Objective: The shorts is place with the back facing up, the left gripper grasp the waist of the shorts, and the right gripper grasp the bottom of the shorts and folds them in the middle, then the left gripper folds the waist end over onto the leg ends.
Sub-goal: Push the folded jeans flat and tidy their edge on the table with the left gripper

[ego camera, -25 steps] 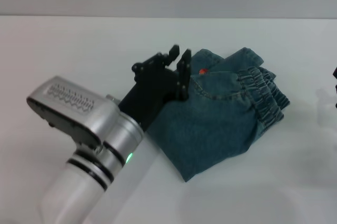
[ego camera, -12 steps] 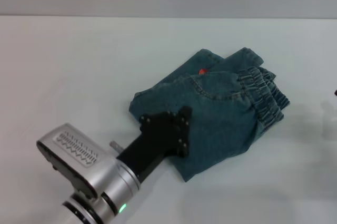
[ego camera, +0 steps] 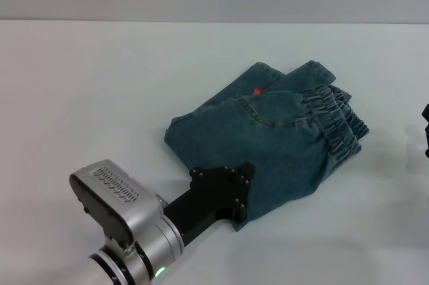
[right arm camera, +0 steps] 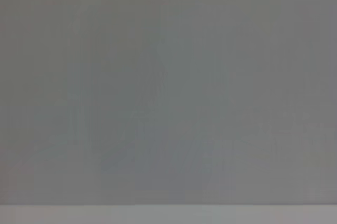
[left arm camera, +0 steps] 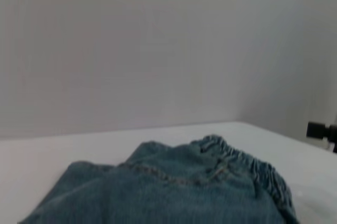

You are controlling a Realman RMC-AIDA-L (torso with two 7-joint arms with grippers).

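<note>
The shorts [ego camera: 275, 144] lie folded into a compact bundle right of the table's middle, and they also fill the lower part of the left wrist view [left arm camera: 174, 192]. The ruffled waist [ego camera: 338, 127] lies on top along the bundle's right side, seen too in the left wrist view [left arm camera: 258, 174]. A small red print spot [ego camera: 257, 90] shows near the far edge. My left gripper [ego camera: 245, 191], on the green-lit arm, sits low at the bundle's near corner and holds nothing that I can see. Only a black sliver of my right gripper [ego camera: 426, 134] shows at the far right, well away from the denim.
The white table [ego camera: 100, 97] stretches bare to the left and behind the shorts, ending at a grey wall. The right wrist view shows only that wall and a thin strip of table. A black part of the right arm [left arm camera: 321, 130] shows far off.
My left arm has drawn back from the bundle's far-left edge toward me, down to its near corner. The shorts have not moved.
</note>
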